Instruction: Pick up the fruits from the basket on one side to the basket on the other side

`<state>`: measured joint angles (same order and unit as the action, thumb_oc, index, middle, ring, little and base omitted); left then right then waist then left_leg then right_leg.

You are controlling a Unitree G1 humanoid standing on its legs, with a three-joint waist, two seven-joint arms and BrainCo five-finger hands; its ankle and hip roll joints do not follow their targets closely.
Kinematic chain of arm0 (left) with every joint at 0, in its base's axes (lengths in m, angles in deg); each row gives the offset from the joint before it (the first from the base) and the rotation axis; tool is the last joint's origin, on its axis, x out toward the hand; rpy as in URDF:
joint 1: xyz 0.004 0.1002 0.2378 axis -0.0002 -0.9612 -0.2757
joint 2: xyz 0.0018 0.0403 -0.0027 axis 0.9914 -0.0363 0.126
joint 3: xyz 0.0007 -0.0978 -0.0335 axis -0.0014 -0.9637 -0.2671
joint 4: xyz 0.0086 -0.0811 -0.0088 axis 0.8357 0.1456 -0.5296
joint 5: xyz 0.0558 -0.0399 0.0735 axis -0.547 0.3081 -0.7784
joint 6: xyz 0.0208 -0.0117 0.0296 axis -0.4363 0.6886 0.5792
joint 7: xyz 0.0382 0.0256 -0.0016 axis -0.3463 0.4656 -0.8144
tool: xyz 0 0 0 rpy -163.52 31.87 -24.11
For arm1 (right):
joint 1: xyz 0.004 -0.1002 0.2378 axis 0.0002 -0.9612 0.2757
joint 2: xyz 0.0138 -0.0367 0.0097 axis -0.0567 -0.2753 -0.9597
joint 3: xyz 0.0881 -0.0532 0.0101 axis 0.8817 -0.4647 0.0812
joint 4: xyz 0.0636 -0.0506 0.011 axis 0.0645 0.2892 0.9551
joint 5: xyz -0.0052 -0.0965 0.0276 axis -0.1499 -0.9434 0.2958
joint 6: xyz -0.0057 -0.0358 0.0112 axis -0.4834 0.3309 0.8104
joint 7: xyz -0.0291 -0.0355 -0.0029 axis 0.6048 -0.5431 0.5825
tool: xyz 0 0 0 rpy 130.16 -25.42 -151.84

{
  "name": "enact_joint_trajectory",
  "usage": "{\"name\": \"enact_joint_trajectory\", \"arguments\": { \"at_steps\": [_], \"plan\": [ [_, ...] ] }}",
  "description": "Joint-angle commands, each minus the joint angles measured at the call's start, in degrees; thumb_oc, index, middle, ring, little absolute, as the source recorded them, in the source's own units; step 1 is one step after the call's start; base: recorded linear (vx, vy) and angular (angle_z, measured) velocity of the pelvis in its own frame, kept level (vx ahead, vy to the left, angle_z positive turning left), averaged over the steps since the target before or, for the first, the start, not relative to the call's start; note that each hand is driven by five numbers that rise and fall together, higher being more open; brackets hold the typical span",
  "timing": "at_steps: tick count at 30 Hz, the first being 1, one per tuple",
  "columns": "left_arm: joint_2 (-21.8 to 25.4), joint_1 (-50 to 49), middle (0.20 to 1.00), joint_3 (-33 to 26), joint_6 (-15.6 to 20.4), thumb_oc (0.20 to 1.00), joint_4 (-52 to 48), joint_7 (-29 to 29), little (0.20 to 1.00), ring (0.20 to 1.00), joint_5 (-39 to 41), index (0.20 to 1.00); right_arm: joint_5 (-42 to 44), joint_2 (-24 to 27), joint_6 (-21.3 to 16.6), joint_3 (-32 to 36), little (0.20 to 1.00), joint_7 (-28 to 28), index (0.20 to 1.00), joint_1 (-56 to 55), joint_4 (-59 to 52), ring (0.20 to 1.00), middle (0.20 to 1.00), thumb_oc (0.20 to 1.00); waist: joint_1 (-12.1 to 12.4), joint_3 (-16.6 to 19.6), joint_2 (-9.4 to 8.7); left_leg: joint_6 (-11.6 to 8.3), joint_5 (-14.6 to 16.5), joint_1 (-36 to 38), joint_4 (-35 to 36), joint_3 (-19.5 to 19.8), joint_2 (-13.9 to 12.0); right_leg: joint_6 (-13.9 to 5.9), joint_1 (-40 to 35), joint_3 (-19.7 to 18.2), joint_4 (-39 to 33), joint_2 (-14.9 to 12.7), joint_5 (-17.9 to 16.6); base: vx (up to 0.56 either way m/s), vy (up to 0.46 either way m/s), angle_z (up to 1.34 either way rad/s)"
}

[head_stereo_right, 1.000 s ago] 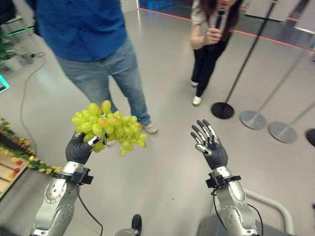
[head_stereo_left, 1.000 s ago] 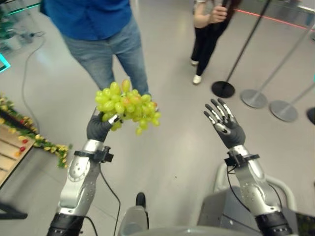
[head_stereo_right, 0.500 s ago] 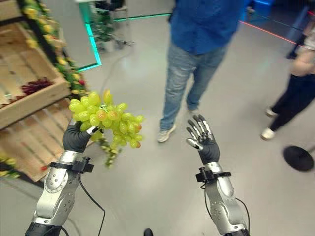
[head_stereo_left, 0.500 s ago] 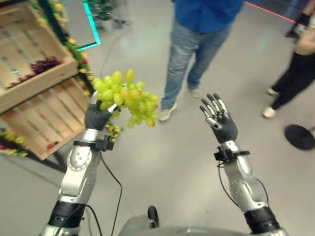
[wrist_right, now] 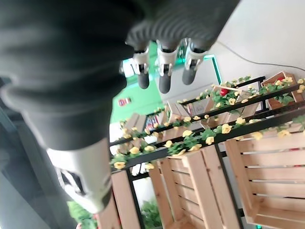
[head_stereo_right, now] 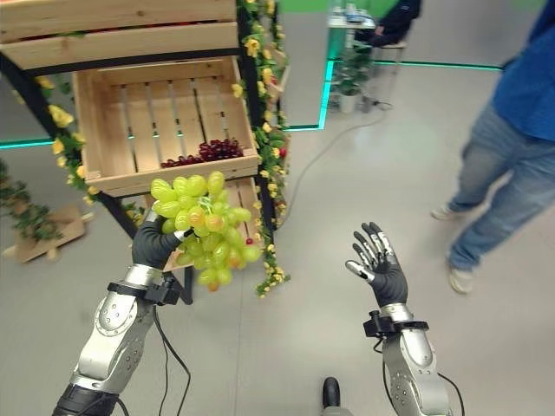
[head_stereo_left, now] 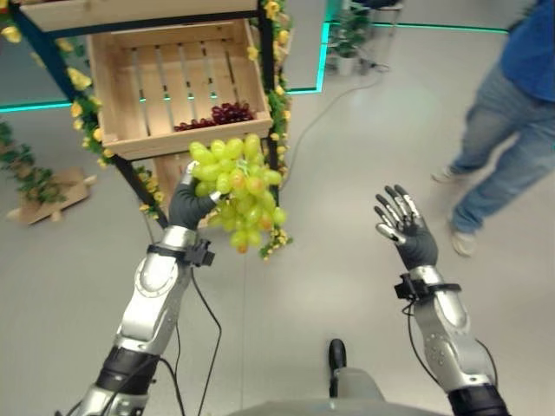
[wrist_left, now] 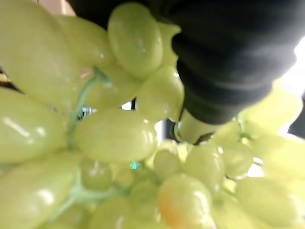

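Observation:
My left hand (head_stereo_left: 189, 206) is raised and shut on a large bunch of green grapes (head_stereo_left: 238, 190), which hangs to the right of its fist. Up close the grapes (wrist_left: 114, 138) press against the hand's dark cover (wrist_left: 228, 52). A wooden crate (head_stereo_left: 113, 95) on a black rack stands just beyond the bunch, tilted toward me, with dark red grapes (head_stereo_left: 227, 113) at its front edge. My right hand (head_stereo_left: 406, 232) is held up open, palm forward, with nothing in it; its straight fingers (wrist_right: 163, 67) show against the grey floor.
The rack's black posts (head_stereo_left: 271, 121) carry yellow flower garlands. A second crate (head_stereo_right: 121, 26) sits on the shelf above. A person in jeans (head_stereo_left: 503, 147) stands at the right. The wooden base of a leafy vine stands on the floor at the left.
The whole view has swung left: the crate rack now fills the upper left and the person has slid to the right edge. Both hands keep their pose, left still holding the grapes.

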<state>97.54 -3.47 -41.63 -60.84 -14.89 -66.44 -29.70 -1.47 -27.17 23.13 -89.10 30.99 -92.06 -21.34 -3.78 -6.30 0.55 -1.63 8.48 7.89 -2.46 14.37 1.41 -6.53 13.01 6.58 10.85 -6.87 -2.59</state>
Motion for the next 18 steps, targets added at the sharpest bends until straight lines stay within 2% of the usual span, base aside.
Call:
{"name": "enact_joint_trajectory", "arguments": {
  "at_steps": [1,4,7,8,9,10,12,13,14,15,16,17,18],
  "plan": [
    [0.30,5.08,0.200,-1.68,4.15,0.200,-4.78,-0.92,0.200,0.200,-0.21,0.200,-2.16,0.32,-3.57,2.03,1.000,0.22,1.000,3.56,-4.05,1.000,1.000,1.000,-2.01,0.21,-0.42,0.72,-1.00,0.37,-3.82,-1.10,4.77,-0.66,-5.20,2.10,-5.75,0.47,-0.35,0.32,-0.229,0.69],
    [0.16,4.58,0.200,-1.81,4.10,0.200,-4.93,-0.74,0.200,0.200,1.12,0.200,-1.85,1.19,-3.49,1.45,1.000,0.35,1.000,4.05,-4.26,1.000,1.000,1.000,-2.34,0.91,0.02,-2.11,-1.19,-0.11,-8.52,-1.71,2.86,0.55,-7.58,3.79,-4.77,1.86,2.35,0.24,-0.230,0.48],
    [0.56,4.26,0.200,-2.14,4.16,0.200,-5.25,-0.36,0.200,0.200,2.00,0.200,-1.93,2.44,-3.63,0.26,1.000,0.68,1.000,4.77,-3.98,1.000,1.000,1.000,-1.40,0.36,-0.27,-6.91,-7.96,-5.89,-20.18,-3.94,2.43,1.93,-10.97,4.79,-6.07,2.49,3.68,0.12,-0.249,0.40],
    [0.83,4.28,0.200,-2.58,4.15,0.200,-5.69,-0.47,0.200,0.200,2.36,0.200,-1.19,2.86,-3.50,-0.19,1.000,0.07,1.000,5.12,-4.49,1.000,1.000,1.000,-0.62,-0.45,-0.91,-8.13,-10.01,-8.64,-25.41,-6.48,2.90,2.68,-12.62,5.38,-6.64,2.32,4.19,0.08,-0.211,0.44],
    [0.85,4.28,0.200,-2.60,4.13,0.200,-5.72,-0.48,0.200,0.200,2.37,0.200,-1.16,2.85,-3.50,-0.18,1.000,0.04,1.000,5.15,-4.47,1.000,1.000,1.000,-0.62,-0.49,-0.87,-8.12,-9.88,-8.78,-25.72,-6.50,2.86,2.69,-12.63,5.38,-6.65,2.38,4.19,0.07,-0.211,0.32],
    [0.93,4.46,0.200,-2.67,4.17,0.200,-5.54,-0.22,0.200,0.200,2.23,0.200,-1.39,3.17,-3.31,-0.29,1.000,-0.04,1.000,5.21,-4.53,1.000,1.000,1.000,-0.44,-0.57,-1.21,-8.49,-10.40,-9.42,-27.13,-8.58,2.77,3.16,-13.40,5.97,-6.71,2.33,4.73,0.06,-0.139,0.20],
    [1.38,5.02,0.200,-2.66,3.91,0.200,-5.21,0.20,0.200,0.200,1.48,0.200,-1.86,3.28,-3.14,-0.32,1.000,0.39,1.000,5.40,-4.66,1.000,1.000,1.000,-0.16,-0.81,-1.61,-7.41,-9.83,-11.78,-25.20,-13.65,-0.67,3.47,-14.79,7.44,-7.00,2.21,5.67,0.09,-0.152,0.38],
    [1.55,4.89,0.200,-2.97,3.90,0.200,-5.24,0.26,0.200,0.200,1.24,0.200,-1.71,3.00,-3.18,-0.31,1.000,0.50,1.000,5.29,-4.76,1.000,1.000,1.000,-0.20,-0.56,-1.70,-6.35,-9.18,-12.00,-21.18,-16.41,-3.26,3.26,-15.56,8.26,-7.67,2.03,5.98,0.11,-0.080,0.51],
    [1.80,4.39,0.200,-3.52,3.94,0.200,-5.28,0.32,0.200,0.200,1.00,0.200,-1.60,2.57,-3.21,-0.36,1.000,0.62,1.000,5.04,-4.76,1.000,1.000,1.000,0.06,0.02,-1.98,-4.92,-7.38,-12.39,-15.77,-18.44,-4.72,2.88,-16.37,8.75,-8.82,1.81,6.19,0.14,-0.059,0.66],
    [2.14,4.14,0.200,-3.82,4.04,0.200,-5.04,0.43,0.200,0.200,0.77,0.200,-1.99,2.47,-3.36,-0.75,1.000,0.80,1.000,5.28,-4.49,1.000,1.000,1.000,0.54,0.38,-2.20,-4.06,-6.46,-12.67,-11.96,-18.54,-4.44,2.57,-16.90,8.71,-9.70,1.78,6.11,0.11,-0.036,0.47],
    [2.15,4.13,0.200,-3.82,4.04,0.200,-5.05,0.44,0.200,0.200,0.77,0.200,-2.00,2.46,-3.36,-0.75,1.000,0.80,1.000,5.27,-4.48,1.000,1.000,1.000,0.57,0.35,-2.24,-4.06,-6.51,-12.56,-11.84,-18.58,-4.41,2.56,-16.94,8.68,-9.73,1.76,6.10,0.17,-0.018,0.35],
    [2.83,4.08,0.200,-4.53,4.16,0.200,-5.23,1.21,0.200,0.200,-0.02,0.200,-2.80,2.40,-3.58,-2.05,1.000,1.17,1.000,5.83,-3.95,1.000,1.000,1.000,1.53,0.70,-1.68,-4.02,-10.63,-13.62,-3.26,-17.82,-4.88,2.06,-17.54,8.01,-10.70,3.18,6.55,0.18,0.026,0.11],
    [2.76,3.80,0.200,-4.95,4.22,0.200,-5.37,1.26,0.200,0.200,0.69,0.200,-3.63,2.50,-3.57,-2.36,1.000,1.48,1.000,5.80,-3.53,1.000,1.000,1.000,1.92,0.57,-1.43,-4.68,-13.34,-14.86,-0.20,-18.06,-6.50,1.71,-18.26,7.60,-11.08,3.53,6.99,0.24,0.049,-0.03]
  ]
}}
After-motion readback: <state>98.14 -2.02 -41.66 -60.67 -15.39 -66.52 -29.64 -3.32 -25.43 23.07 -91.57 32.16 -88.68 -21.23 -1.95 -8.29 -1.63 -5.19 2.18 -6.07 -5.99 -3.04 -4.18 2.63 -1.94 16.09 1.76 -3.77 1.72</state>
